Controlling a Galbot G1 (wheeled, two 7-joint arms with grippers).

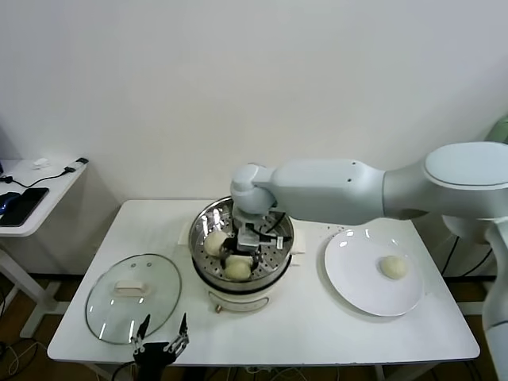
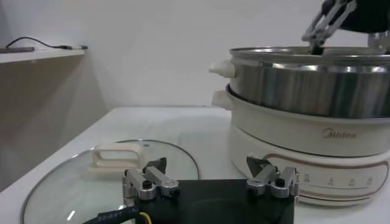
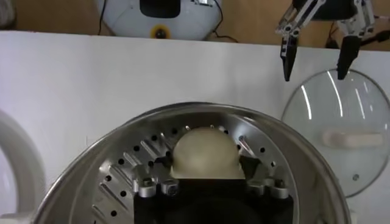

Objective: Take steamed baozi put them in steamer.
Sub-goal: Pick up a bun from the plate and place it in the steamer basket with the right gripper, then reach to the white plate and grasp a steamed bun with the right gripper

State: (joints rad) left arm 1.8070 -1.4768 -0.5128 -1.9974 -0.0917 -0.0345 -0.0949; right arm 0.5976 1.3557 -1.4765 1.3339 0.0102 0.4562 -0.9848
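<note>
The right tool (image 1: 244, 252) is down inside the steamer (image 1: 241, 274), and its two fingers (image 3: 159, 171) are open on either side of a baozi (image 3: 207, 152), not gripping it. In the right wrist view this bun rests low over the perforated tray (image 3: 131, 176), close to the steamer's front wall. The right arm (image 1: 341, 190) reaches in from the right, passing above the pot's rim.

In the head view two buns can be made out in the steamer: one (image 1: 215, 242) on the left of the tray and one (image 1: 237, 270) at the front, just below the tool. The tool's body hides part of the tray.

The steamer stands near the middle of the white table (image 1: 317, 333), its steel pot seated on a cream base (image 2: 317, 158) with a side handle (image 2: 222, 69).

To the right of the steamer lies a white plate (image 1: 357, 286), apart from it, and on it sits a single baozi (image 1: 394, 267), right of the plate's centre.

To the left of the steamer a glass lid (image 1: 107, 317) lies flat on the table, its white handle (image 1: 131, 287) up.

The left tool (image 1: 161, 340) hangs at the near table edge beside the lid, its fingers (image 2: 144, 181) spread wide and holding nothing.
</note>
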